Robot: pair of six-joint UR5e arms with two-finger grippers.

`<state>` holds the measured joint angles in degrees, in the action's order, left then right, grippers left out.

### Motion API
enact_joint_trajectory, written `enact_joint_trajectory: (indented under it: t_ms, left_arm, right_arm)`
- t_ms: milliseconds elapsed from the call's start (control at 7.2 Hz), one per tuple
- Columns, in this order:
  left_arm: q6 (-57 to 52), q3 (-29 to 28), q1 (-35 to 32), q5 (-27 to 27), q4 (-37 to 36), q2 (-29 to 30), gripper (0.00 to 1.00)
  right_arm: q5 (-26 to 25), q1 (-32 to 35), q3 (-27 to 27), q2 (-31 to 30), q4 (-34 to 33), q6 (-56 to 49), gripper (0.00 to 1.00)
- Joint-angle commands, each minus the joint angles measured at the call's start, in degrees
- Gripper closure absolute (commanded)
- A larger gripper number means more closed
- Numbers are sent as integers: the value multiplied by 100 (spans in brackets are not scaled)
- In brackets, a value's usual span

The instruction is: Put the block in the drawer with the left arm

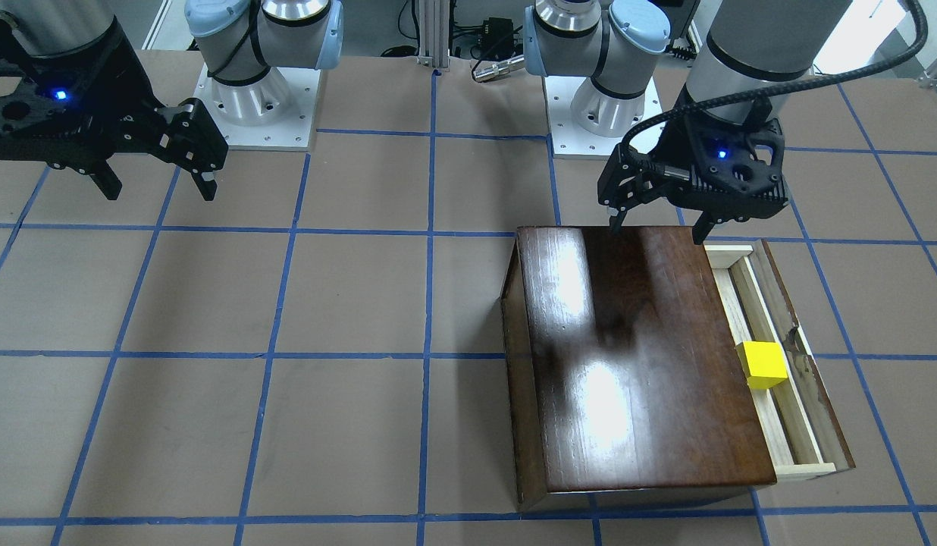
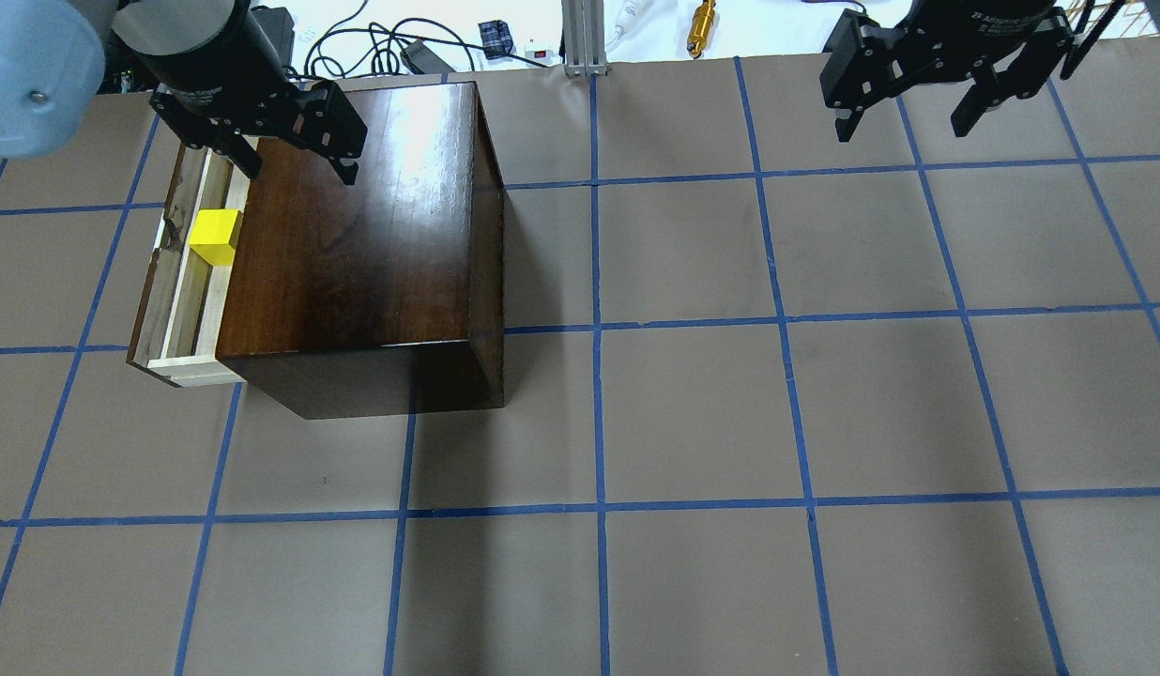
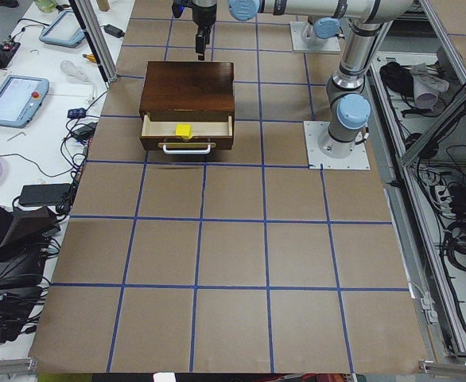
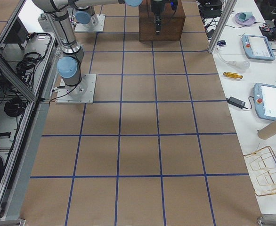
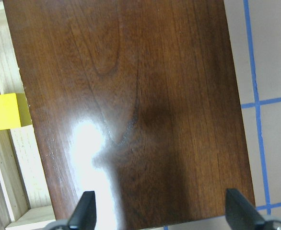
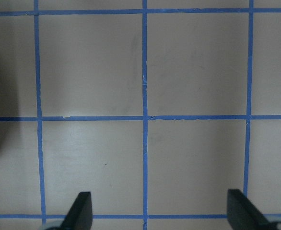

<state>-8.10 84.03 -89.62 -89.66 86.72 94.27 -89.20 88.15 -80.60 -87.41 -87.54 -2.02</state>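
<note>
The block (image 1: 762,364) sits inside the drawer (image 1: 806,470), roughly midway along its length and just beside the front edge of the box (image 1: 635,356). The drawer is pulled only part of the way out. The box stands near the worktop's far edge, opposite the robot, with the drawer front facing the left end. By this layout, the placement appears complete.

The left gripper (image 1: 656,229) hovers above the box top, at the side nearest the robot. Its fingers are spread wide and hold nothing.

Hazards from this state:

1. Any descent of the left gripper puts its fingertips onto the glossy box top. Contact can shift the box or scratch the lid.
2. A sideways sweep toward the left end at low height can strike the drawer wall or knock the block out.
3. The block seems to stand higher than the drawer's walls. If the drawer is pushed in, the block may catch on the box opening. Its clearance cannot be judged from these views.

The right gripper (image 1: 160,189) hangs over the bare table (image 1: 286,303), well apart from the box. It is also spread wide and empty, and poses no evident hazard.
</note>
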Motion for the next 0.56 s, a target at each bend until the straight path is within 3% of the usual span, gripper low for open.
enact_joint_trajectory:
  t_ms: [0,417]
  left_arm:
    - [10,17,6,1,-50,-57,6]
    - [1,26,-3,28,-50,-75,5]
  right_arm:
    - [7,0,0,-4,0,0,0]
    - [8,0,0,5,0,0,0]
